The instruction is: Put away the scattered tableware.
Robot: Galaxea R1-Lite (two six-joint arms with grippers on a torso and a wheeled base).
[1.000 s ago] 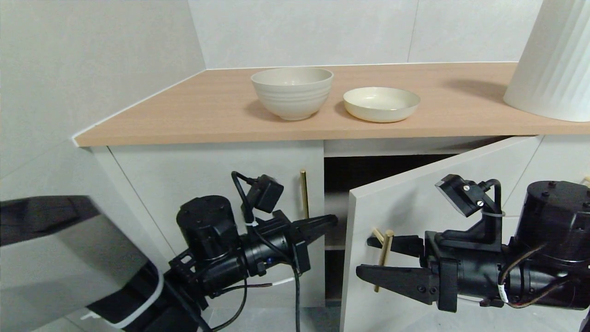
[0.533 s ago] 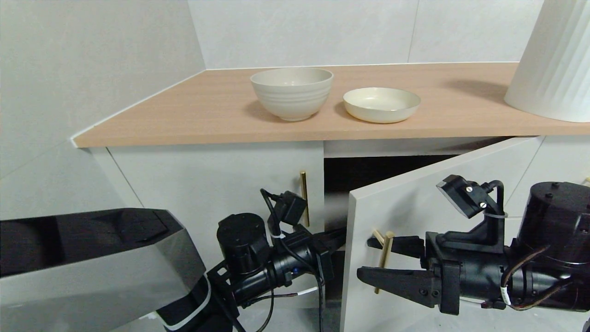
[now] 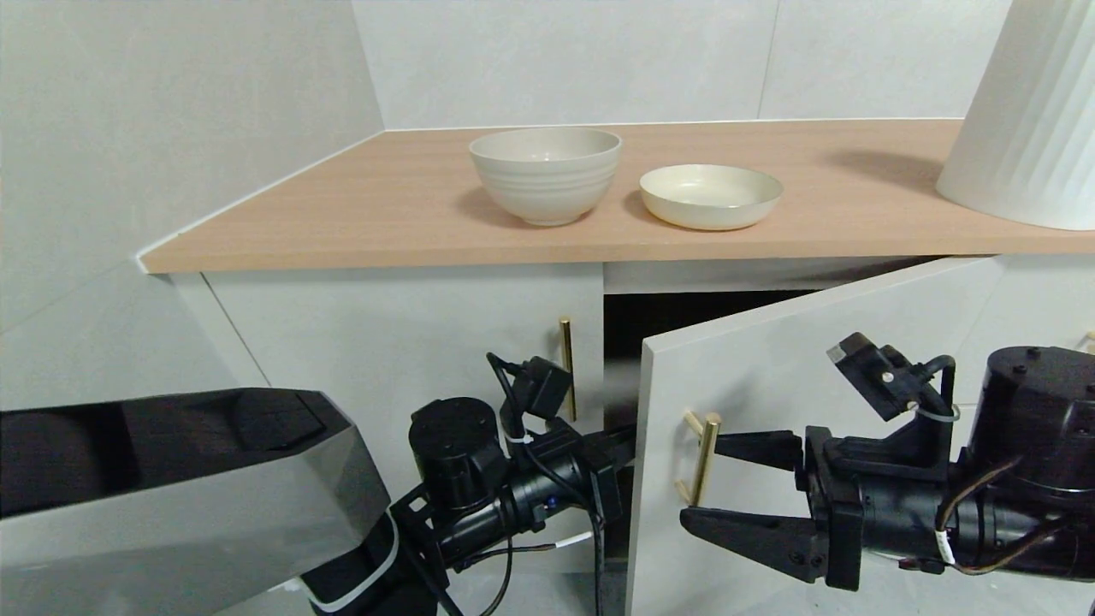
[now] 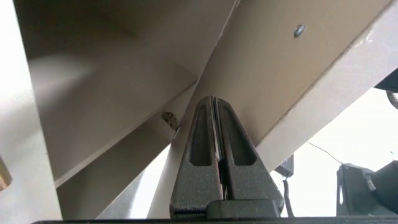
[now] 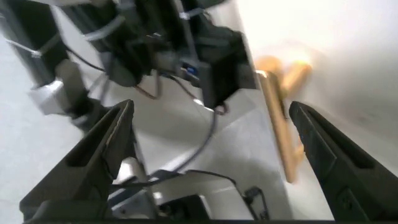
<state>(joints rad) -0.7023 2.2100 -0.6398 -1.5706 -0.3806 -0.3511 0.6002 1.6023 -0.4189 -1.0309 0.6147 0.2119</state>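
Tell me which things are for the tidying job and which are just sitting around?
For the job: bowl, shallow dish, half-open cupboard door, its brass handle, open right gripper by it, shut left gripper at the door's edge.
Just sitting there: tall white ribbed thing on the counter, closed door's handle.

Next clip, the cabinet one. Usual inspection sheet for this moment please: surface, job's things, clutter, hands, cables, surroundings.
Surface: wooden countertop over white cabinets.
Job's things: deep bowl and shallow dish upright on the countertop, side by side, apart. The right cabinet door is ajar, the left door shut.
Clutter: white ribbed container at the counter's right end.
Hands: left hand shut and empty, tip in the gap behind the ajar door. Right hand open, one finger either side of the brass handle, not closed on it.
Cables: black leads looped at the left wrist; no snag seen.
Surroundings: pale tiled walls.
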